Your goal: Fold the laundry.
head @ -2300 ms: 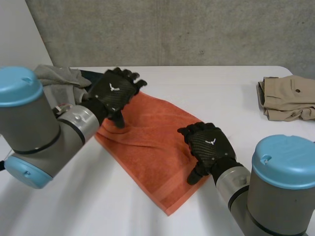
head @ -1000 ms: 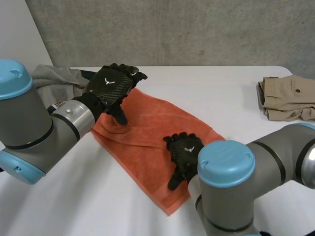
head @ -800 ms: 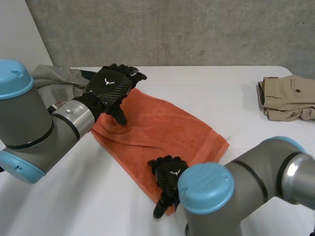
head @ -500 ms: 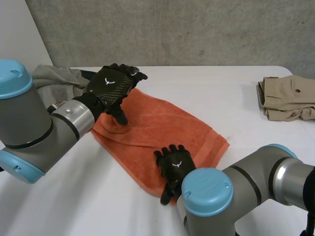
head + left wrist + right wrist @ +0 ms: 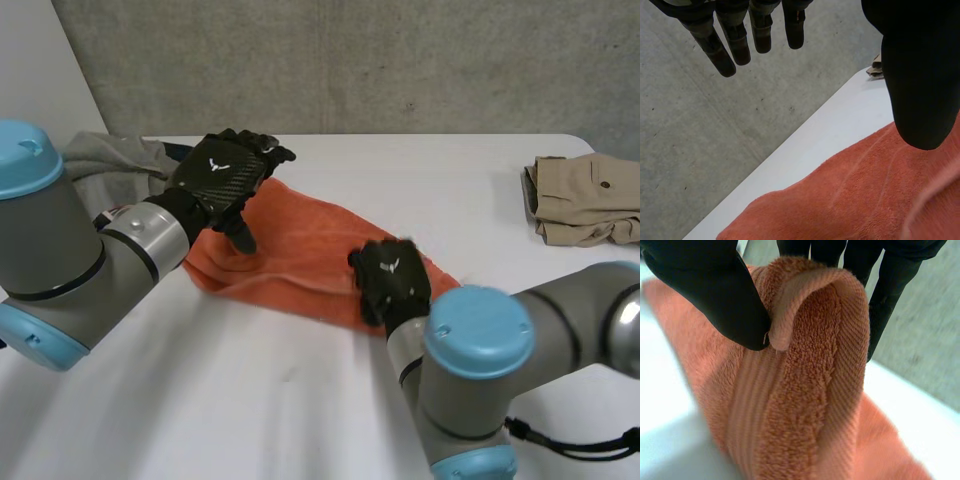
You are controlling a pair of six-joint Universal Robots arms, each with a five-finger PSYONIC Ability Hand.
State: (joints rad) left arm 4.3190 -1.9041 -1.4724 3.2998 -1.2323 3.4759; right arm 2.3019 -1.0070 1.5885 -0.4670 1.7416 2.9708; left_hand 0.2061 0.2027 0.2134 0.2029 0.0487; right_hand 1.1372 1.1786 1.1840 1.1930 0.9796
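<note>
On the orange terry towel, pinches the front hem in the right hand for folding — hovers the straight-fingered left hand above the towel.

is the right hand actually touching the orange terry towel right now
Touching. The right wrist view shows the right hand pinching a raised edge of the orange terry towel between thumb and fingers, with the cloth bent over between them.

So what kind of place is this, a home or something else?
Probably a robotics lab or test space, not a home: a bare concrete wall, a plain white table, and robot arms handling an orange towel.
</note>
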